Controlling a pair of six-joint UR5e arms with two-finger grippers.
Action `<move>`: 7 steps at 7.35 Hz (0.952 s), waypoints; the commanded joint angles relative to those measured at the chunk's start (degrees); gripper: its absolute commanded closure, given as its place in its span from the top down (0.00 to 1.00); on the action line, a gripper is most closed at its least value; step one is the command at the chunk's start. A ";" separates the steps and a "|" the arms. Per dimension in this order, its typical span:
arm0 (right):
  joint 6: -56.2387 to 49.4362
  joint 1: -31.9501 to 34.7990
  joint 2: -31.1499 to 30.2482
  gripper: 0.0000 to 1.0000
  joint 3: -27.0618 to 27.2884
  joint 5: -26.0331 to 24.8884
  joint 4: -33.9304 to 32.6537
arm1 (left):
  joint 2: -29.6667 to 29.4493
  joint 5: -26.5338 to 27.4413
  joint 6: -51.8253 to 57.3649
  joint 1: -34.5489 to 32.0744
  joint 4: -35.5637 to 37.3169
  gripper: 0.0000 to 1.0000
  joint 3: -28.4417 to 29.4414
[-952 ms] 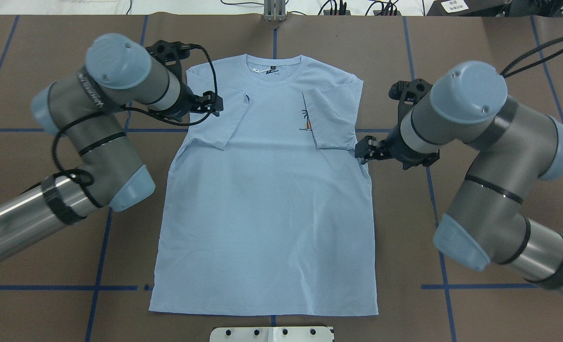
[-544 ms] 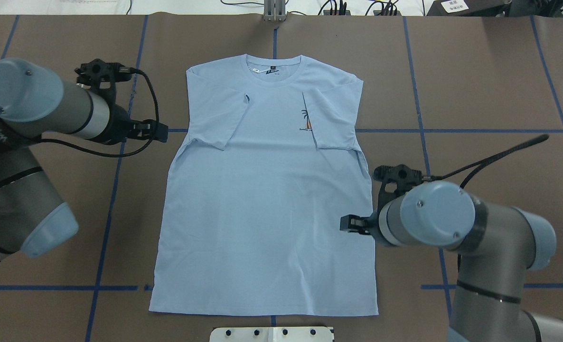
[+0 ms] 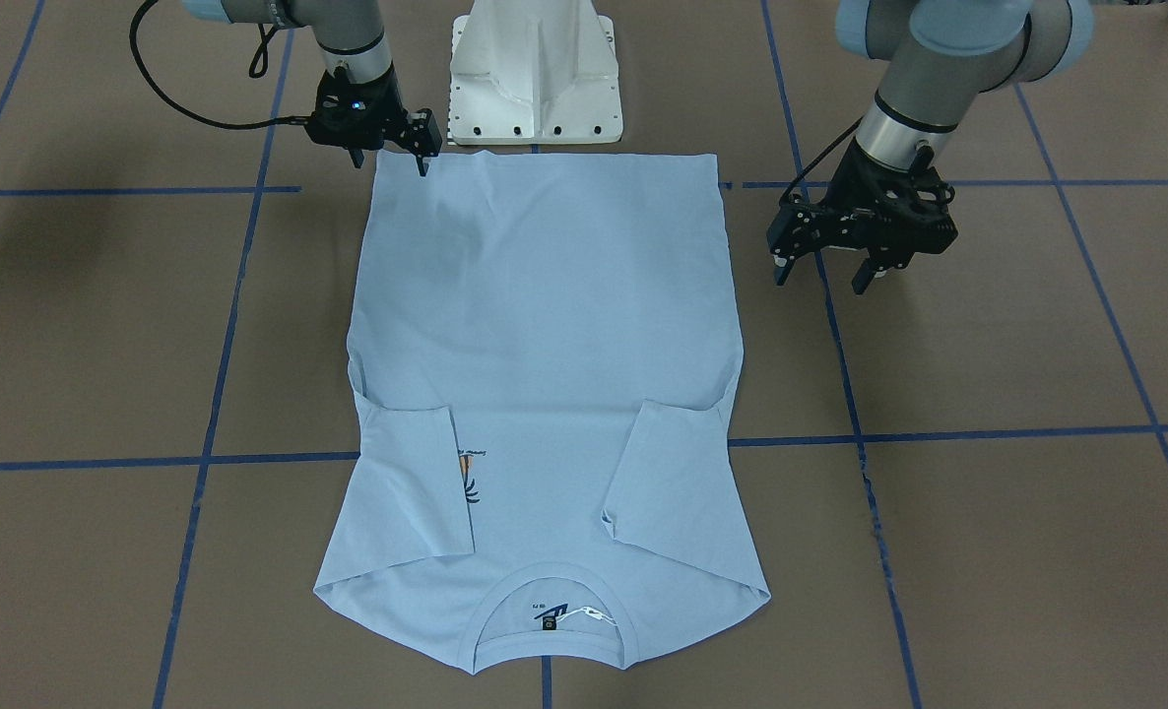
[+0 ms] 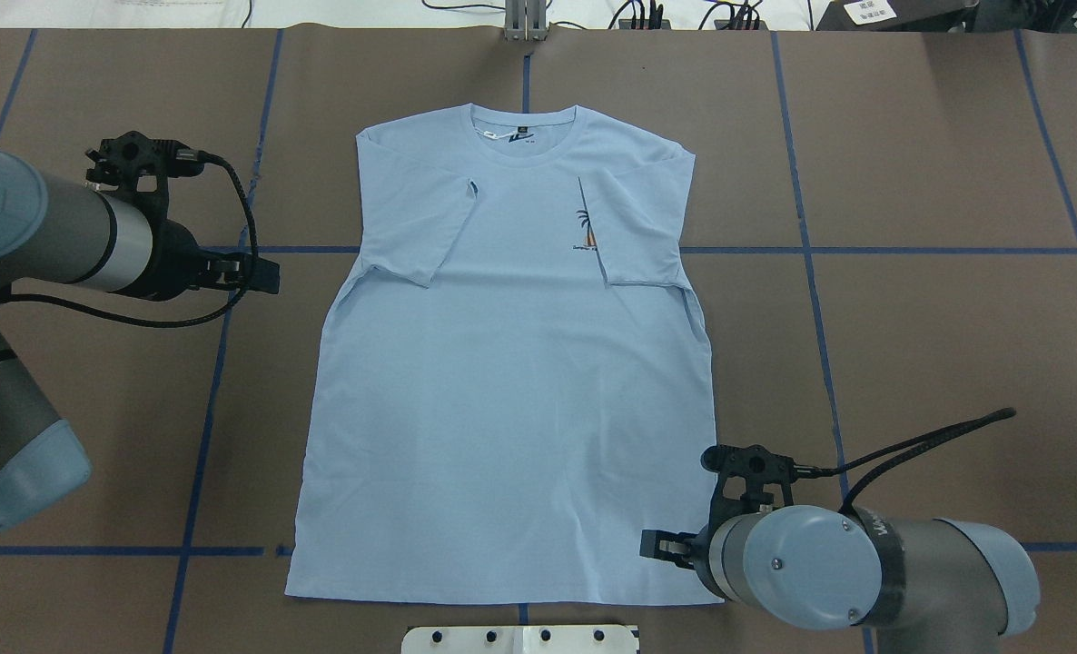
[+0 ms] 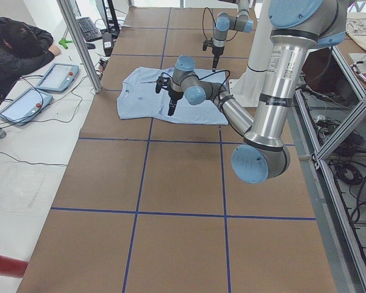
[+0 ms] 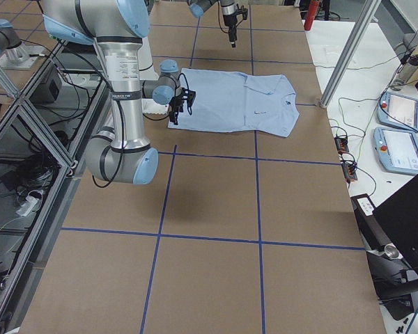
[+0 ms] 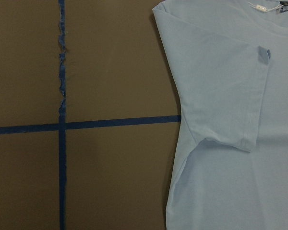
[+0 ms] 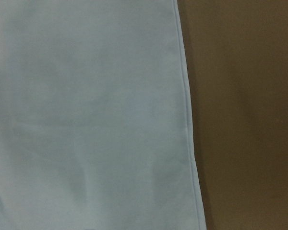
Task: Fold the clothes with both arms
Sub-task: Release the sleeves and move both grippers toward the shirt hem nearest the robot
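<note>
The shirt (image 4: pixel 511 381) was laid flat, front up, on the table (image 4: pixel 938 182), collar away from the robot, with both sleeves turned in over the chest. The right gripper (image 3: pixel 388 165) was positioned at the hem corner on the robot's right. Its fingers were spread, one over the cloth and one just past the side edge (whether cloth was touched could not be told). The left gripper (image 3: pixel 818 284) was seen over bare table, fingers likewise spread and nothing held. It was near the shirt's left edge, about level with the sleeve, and clear of the cloth.
</note>
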 commanded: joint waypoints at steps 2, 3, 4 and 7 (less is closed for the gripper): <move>0.80 -1.64 -2.42 0.99 -0.27 -0.07 0.11 | -0.26 0.00 -0.02 0.13 0.01 1.00 0.01; 1.76 -1.82 -2.42 0.87 -0.27 0.02 0.19 | -0.27 0.00 -0.02 0.13 -0.08 1.00 0.10; 1.94 -1.99 -2.42 0.71 -0.27 0.10 0.19 | -0.44 0.00 -0.02 0.13 -0.08 1.00 0.27; 2.03 -2.43 -1.98 0.57 -0.44 0.10 0.19 | -0.35 0.00 0.07 0.21 -0.08 1.00 0.54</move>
